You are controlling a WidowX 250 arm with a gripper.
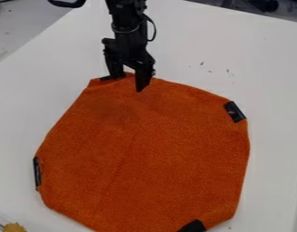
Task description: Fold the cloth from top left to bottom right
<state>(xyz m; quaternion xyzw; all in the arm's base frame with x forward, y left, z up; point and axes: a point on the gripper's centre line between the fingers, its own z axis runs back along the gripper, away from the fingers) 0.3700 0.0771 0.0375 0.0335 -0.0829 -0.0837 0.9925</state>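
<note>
Nearest me, out at eight o'clock from the cloth's middle, there's a fuzzy yellow-tan thing, only partly in sight. Just beyond, the orange textile cloth lies spread across the white tabletop, its outline more rounded than square, a faint crease slanting from about twelve toward seven. It has a black patch at five, another between eight and nine, and a third at two. Up near twelve, at the cloth's far edge, the black two-finger gripper hangs down with its fingers apart — nothing clenched that I can see — right beside a black patch nearer eleven. The black arm comes in behind it, with small dark specks on the tabletop around one.
</note>
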